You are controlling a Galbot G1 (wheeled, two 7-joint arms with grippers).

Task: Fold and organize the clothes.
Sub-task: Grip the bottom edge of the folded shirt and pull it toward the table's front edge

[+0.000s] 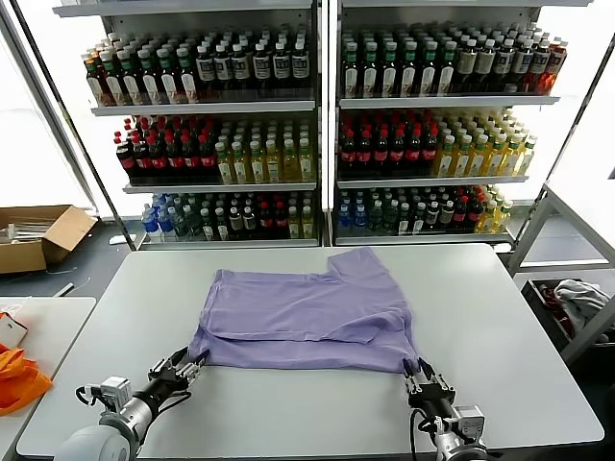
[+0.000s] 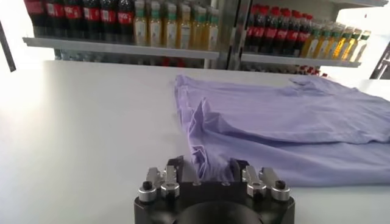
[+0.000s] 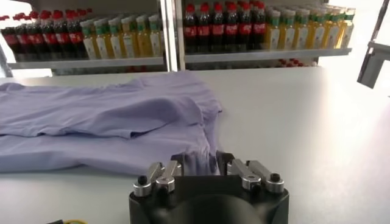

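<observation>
Closing on the near hem at both corners: L gripper (image 1: 190, 365) closing on the near-left corner of the thin lavender short-sleeved T-shirt (image 1: 307, 312); R gripper (image 1: 424, 375) closing on the near-right corner. In the L wrist view, cloth ran between the black metal fingers (image 2: 173, 172) of the L gripper (image 2: 205, 170); in the R wrist view, a bunched fold sat between the fingers (image 3: 172, 168) of the R gripper (image 3: 198, 163). Both jaws appeared still partly open around fabric, not yet pinched.

The shirt lay plain side up at mid-table on the pale grey rectangular tabletop (image 1: 500, 317), already doubled once, w/ a raised fold edge running L–R across it. Long axis ran L–R, i.e. parallel to the line joining the two grippers. The body of the garment lay straight ahead of both jaws, away from the robot; one sleeve projected toward the far edge, right of centre. Neither arm was nearer: each was at its own corner, roughly symmetric.

Judgement: the next fold would likely carry the near hem forward over the far portion, both arms moving together.

Beyond the table: white metal shelving stocked w/ bottled drinks (image 1: 317, 125).
</observation>
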